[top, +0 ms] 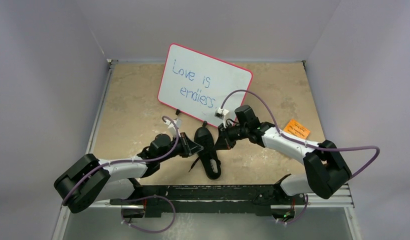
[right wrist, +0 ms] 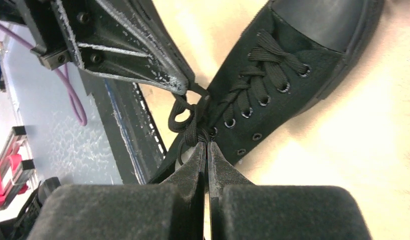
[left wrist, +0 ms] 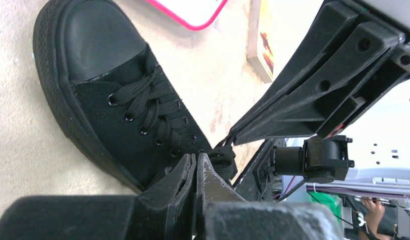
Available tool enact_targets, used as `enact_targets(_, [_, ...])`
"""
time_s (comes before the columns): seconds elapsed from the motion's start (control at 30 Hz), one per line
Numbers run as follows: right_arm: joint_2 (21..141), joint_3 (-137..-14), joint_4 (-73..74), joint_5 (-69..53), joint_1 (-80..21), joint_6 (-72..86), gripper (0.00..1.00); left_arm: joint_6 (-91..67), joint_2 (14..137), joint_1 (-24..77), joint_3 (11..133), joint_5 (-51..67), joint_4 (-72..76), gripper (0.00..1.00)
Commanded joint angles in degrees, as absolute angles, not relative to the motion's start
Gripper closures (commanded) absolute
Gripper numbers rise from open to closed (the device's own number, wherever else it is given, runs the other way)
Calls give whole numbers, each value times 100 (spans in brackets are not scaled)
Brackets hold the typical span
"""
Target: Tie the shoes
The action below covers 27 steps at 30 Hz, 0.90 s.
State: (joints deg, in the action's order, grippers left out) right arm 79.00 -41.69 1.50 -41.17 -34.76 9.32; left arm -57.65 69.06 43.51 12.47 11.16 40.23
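A small black sneaker (top: 208,152) lies on the tan table between my two grippers, toe toward the whiteboard. In the left wrist view the sneaker (left wrist: 93,80) fills the upper left. My left gripper (left wrist: 198,156) is shut at the top eyelets, pinching a black lace (left wrist: 224,161). My right gripper (right wrist: 207,144) is shut on the lace (right wrist: 193,120) at the shoe's (right wrist: 293,55) throat. The laces form a small loose loop between the two tips. From above, the left gripper (top: 195,148) and right gripper (top: 222,138) flank the shoe's opening closely.
A white board with a pink rim (top: 205,82), reading "Love is endless", lies behind the shoe. An orange card (top: 297,129) lies at the right. The black base rail (top: 218,192) runs along the near edge. Grey walls enclose the table.
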Motion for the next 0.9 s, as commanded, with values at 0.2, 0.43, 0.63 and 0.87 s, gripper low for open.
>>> enact_targets(0.2, [8100, -4697, 624, -3224, -3473, 1143, 100, -5971, 6512, 4320, 1246, 1178, 3447, 100])
enact_targets(0.43, [8067, -4446, 474, -2531, -3434, 1684, 100, -5929, 5807, 4320, 1721, 486, 1165, 100])
enact_targets(0.63, [8038, -4060, 152, -2480, -3321, 2010, 100, -5833, 6524, 4326, 1986, 1061, 899, 100])
enact_targets(0.87, [7536, -3628, 110, -2104, -3121, 2319, 100, -5807, 7000, 4320, 1902, 1430, 1108, 100])
